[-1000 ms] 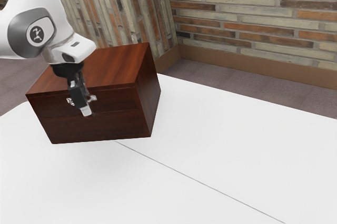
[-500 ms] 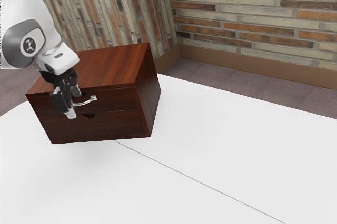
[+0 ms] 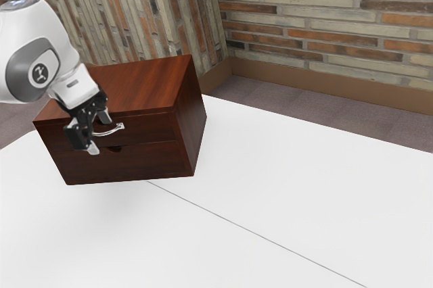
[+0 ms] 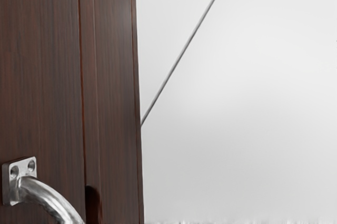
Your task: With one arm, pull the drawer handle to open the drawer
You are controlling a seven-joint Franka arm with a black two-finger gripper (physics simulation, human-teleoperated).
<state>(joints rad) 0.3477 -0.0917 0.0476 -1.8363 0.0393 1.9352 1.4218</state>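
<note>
Though the black two-finger gripper [image 3: 84, 140] is set at the curved silver metal handle [image 3: 111, 128], its opening cannot be judged.

The hand [image 3: 88, 142] sits right over one end of the handle [image 3: 114, 126], hiding it. The arm [image 3: 37, 65] runs off the exterior view's left edge. In the wrist view, the handle's curve and the drawer cabinet [image 4: 52, 77] are cropped.

Chest [image 3: 152, 85]: dark reddish wood, fine grain, smooth satin sheen. Handle [image 4: 42, 195]: polished silvery metal. Table [image 3: 304, 193]: smooth matt white. Wall [image 3: 325, 11]: rough brick. Arm [image 3: 34, 51]: glossy white shell.
</note>
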